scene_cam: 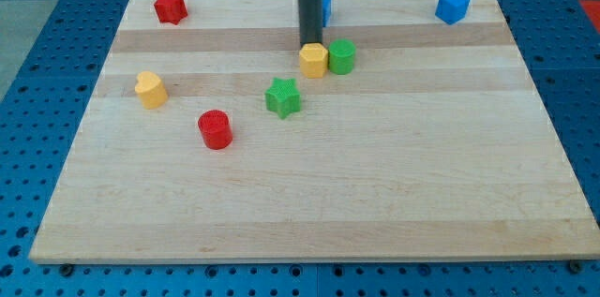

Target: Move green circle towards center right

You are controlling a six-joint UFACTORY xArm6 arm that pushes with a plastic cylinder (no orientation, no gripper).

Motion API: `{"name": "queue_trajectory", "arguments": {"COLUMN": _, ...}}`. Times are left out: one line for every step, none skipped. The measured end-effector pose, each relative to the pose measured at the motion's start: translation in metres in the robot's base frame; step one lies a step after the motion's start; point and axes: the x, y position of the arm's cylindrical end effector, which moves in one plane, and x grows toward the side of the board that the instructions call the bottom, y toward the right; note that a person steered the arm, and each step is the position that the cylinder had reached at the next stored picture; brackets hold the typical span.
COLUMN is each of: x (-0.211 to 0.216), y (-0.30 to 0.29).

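My tip (308, 45) — a bare rod with no jaws to open or close — sits just behind the yellow block (313, 59), which touches the green circle (342, 56) on its right, above the middle of the surface (375, 194); the green star (282, 97) lies nearby.

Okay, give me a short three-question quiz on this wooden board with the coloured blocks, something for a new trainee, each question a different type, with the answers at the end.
1. True or false: the green round block touches the yellow hexagonal block.
2. Multiple choice: my tip sits at (A) the top edge of the yellow hexagonal block, (B) the green star-shaped block, (C) the red round block.
3. Fill in: to reach centre right of the wooden board, the green round block must travel towards the view's ____.

Key: 1 true, the two sit side by side in contact. 2 A. 3 right.
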Motion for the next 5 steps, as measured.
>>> {"name": "queue_trajectory", "arguments": {"x": 0.01, "y": 0.028}}
{"name": "queue_trajectory", "arguments": {"x": 0.025, "y": 0.031}}
{"name": "queue_trajectory", "arguments": {"x": 0.048, "y": 0.032}}
{"name": "queue_trajectory", "arguments": {"x": 0.065, "y": 0.032}}
{"name": "queue_trajectory", "arguments": {"x": 0.084, "y": 0.032}}
